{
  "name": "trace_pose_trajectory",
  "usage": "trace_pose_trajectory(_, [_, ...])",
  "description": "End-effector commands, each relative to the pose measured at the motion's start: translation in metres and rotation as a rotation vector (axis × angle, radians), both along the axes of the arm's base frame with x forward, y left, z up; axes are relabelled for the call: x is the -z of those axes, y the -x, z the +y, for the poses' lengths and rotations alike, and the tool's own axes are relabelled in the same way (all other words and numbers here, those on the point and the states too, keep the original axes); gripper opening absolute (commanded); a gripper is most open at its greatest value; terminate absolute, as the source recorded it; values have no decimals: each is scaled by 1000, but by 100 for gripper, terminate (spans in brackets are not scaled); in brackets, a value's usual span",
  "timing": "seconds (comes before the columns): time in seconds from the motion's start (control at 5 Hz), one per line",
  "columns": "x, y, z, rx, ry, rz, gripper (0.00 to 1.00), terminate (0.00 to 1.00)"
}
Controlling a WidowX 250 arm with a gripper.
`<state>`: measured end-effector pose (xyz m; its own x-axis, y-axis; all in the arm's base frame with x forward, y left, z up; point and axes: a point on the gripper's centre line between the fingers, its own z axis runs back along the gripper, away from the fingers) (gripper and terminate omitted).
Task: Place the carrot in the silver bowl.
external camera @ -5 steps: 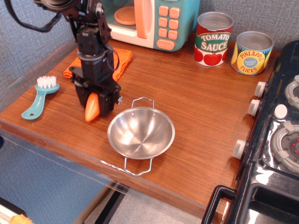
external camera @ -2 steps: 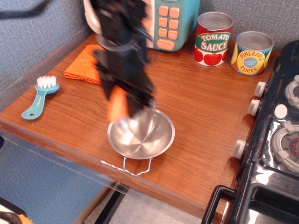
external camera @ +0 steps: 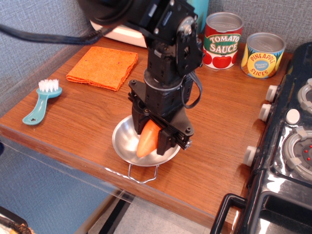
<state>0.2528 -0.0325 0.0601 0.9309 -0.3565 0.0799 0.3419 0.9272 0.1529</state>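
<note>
The silver bowl point(external camera: 126, 144) sits near the front edge of the wooden counter, one wire handle pointing forward, its far half hidden by the arm. My black gripper point(external camera: 152, 136) hangs right over the bowl and is shut on the orange toy carrot point(external camera: 147, 138). The carrot points down and to the left, with its tip inside the bowl's rim. I cannot tell whether the tip touches the bowl's bottom.
A folded orange cloth point(external camera: 103, 67) lies at the back left. A teal brush point(external camera: 41, 101) lies at the left edge. A tomato sauce can point(external camera: 223, 40) and a pineapple can point(external camera: 263, 54) stand at the back right. A toy stove point(external camera: 287, 141) borders the right side.
My gripper has carried the carrot from left of the bowl, beside the cloth, rightward to directly over the bowl and raised it a little.
</note>
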Motion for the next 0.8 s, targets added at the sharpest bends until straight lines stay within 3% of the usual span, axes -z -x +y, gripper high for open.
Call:
trace_pose_trajectory(0.0, [3,-19,23,-76,-3,-22,0,0])
trace_pose_trajectory(0.2, [5,-18,23,-67,15,-2,100,0])
trace_pose_trajectory(0.4, [0,-13,21,-53,39,0,100,0])
trace_pose_trajectory(0.6, [-20,-7,24,-41,55,-29,100,0])
